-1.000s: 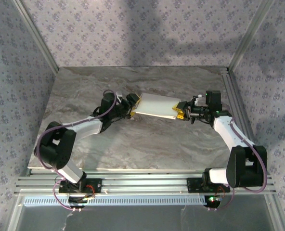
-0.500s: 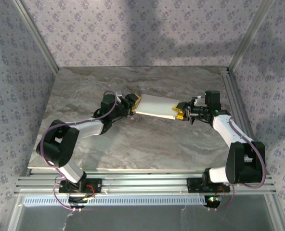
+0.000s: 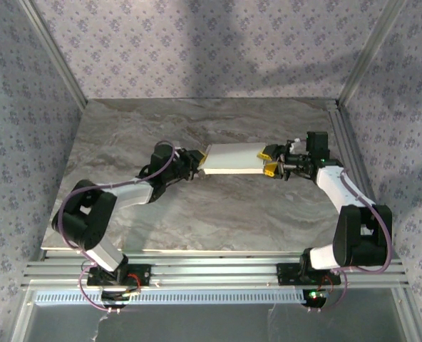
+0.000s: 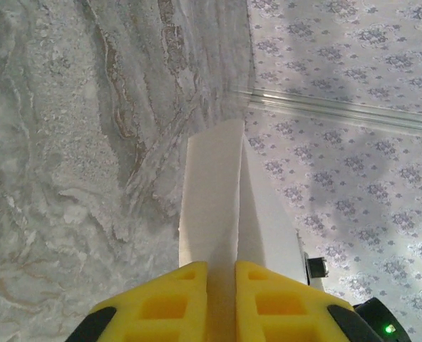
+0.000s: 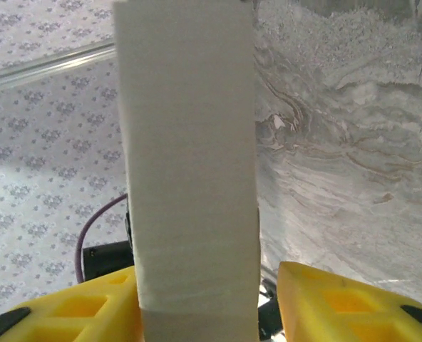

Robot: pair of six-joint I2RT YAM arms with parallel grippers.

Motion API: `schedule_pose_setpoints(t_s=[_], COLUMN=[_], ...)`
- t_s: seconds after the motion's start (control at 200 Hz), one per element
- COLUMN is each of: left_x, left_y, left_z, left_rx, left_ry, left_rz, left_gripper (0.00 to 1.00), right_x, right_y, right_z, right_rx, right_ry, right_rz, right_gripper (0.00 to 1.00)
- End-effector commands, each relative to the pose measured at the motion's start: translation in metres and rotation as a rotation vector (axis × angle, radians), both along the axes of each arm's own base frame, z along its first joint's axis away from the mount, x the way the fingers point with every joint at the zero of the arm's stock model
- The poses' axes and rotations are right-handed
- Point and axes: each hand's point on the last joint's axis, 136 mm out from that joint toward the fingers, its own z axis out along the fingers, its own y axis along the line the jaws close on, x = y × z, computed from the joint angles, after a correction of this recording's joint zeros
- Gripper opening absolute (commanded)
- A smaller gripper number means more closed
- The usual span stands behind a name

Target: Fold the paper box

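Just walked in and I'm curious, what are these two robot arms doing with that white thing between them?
The two arms are holding a white paper box between them over the marble table. The left gripper is shut on one end, with the cardboard pinched between its yellow fingers. The right gripper is at the opposite end, its yellow fingers on either side of a wider panel, with a gap on one side. The box looks opened out and partly folded.
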Motion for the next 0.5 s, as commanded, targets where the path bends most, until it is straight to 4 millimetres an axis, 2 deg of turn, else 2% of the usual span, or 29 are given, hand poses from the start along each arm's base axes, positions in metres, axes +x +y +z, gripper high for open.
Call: schedule_pose_setpoints(t_s=[0.0,0.085,0.225,0.29,0.495], left_x=[-0.008,-0.010,-0.008,-0.008,-0.010], left_y=[0.013,0.020,0.017,0.016,0.019], left_z=[0.008,0.008,0.008,0.006,0.003], left_rx=[0.001,0.007,-0.007,-0.009,0.010], left_ry=[0.063,0.072,0.073,0.076,0.076], left_rz=[0.062,0.087,0.086,0.081,0.088], left_gripper=[0.10,0.07,0.06,0.06,0.06], right_x=[-0.005,-0.006,-0.003,-0.001,0.003], right_y=[-0.014,-0.014,0.007,0.010,0.008], right_z=[0.000,0.000,-0.020,-0.024,-0.012], right_rx=[-0.124,-0.139,-0.092,-0.085,-0.079], right_ry=[-0.052,-0.092,-0.039,-0.035,-0.061], right_rz=[-0.004,-0.026,0.006,-0.005,-0.024], right_gripper=[0.57,0.55,0.51,0.51,0.56])
